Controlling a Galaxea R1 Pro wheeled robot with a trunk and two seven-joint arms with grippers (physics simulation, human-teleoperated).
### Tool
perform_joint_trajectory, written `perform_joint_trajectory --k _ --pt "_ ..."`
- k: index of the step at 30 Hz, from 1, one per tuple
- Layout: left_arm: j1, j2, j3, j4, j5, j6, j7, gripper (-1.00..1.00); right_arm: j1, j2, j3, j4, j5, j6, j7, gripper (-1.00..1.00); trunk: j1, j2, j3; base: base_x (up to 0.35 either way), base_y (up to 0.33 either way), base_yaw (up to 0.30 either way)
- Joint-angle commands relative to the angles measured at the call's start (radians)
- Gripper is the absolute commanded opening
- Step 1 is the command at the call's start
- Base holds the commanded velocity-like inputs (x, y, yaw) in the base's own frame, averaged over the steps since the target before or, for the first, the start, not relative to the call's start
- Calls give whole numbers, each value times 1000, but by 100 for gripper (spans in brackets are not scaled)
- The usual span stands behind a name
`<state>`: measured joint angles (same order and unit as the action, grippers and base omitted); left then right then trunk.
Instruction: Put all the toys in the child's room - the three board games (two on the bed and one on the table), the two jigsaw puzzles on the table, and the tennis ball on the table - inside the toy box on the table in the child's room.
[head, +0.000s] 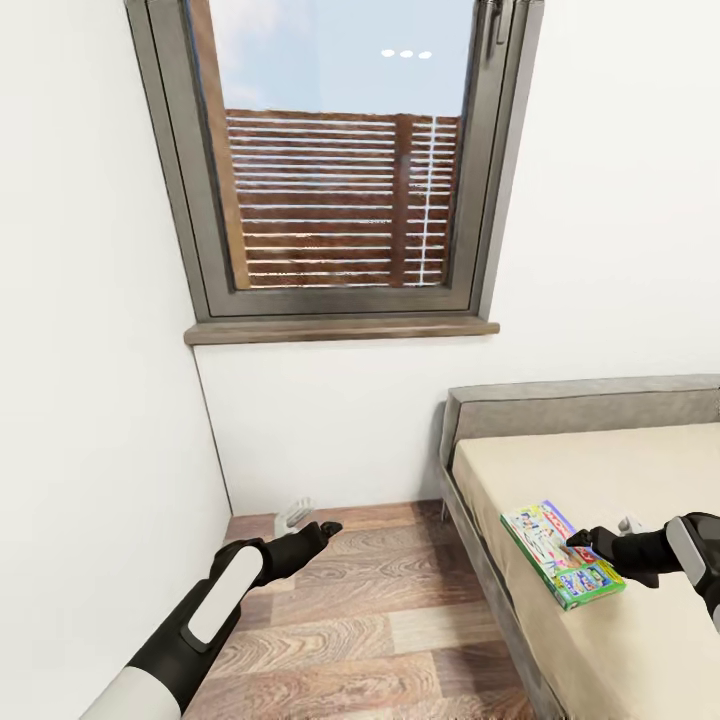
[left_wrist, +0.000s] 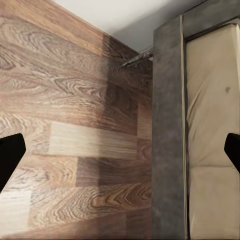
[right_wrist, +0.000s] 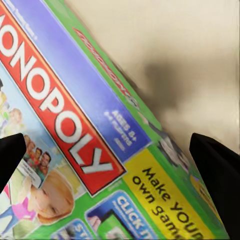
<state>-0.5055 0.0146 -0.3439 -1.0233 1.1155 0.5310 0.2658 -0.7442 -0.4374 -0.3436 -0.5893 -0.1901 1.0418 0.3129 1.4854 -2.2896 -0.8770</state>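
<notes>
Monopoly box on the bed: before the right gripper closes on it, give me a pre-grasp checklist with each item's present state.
1. Monopoly box lying flat on the bed, near the mattress edge: ok.
2. Right gripper at the box, over its right side: ok.
3. Right fingers spread, box face between them in the right wrist view: ok.
4. Fingers actually touching the box: cannot tell.
5. Left gripper open, out of the way over the wooden floor: ok.
6. Toy box ready to receive it: cannot tell.
</notes>
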Motion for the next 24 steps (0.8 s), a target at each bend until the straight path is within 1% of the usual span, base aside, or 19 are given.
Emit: perform_joint_trajectory --k 1,9,24 --pt "-1 1 -3 -2 11 0 10 100 0 0 -2 0 15 5 -1 100 0 0 -1 -165 0 0" --pt "-1 1 -3 -2 10 0 10 100 0 0 -2 0 15 5 -1 100 0 0 -1 -94 0 0" --pt "-1 1 -3 -2 10 0 10 100 0 -3 -2 0 10 5 -1 100 0 0 -1 -17 0 0"
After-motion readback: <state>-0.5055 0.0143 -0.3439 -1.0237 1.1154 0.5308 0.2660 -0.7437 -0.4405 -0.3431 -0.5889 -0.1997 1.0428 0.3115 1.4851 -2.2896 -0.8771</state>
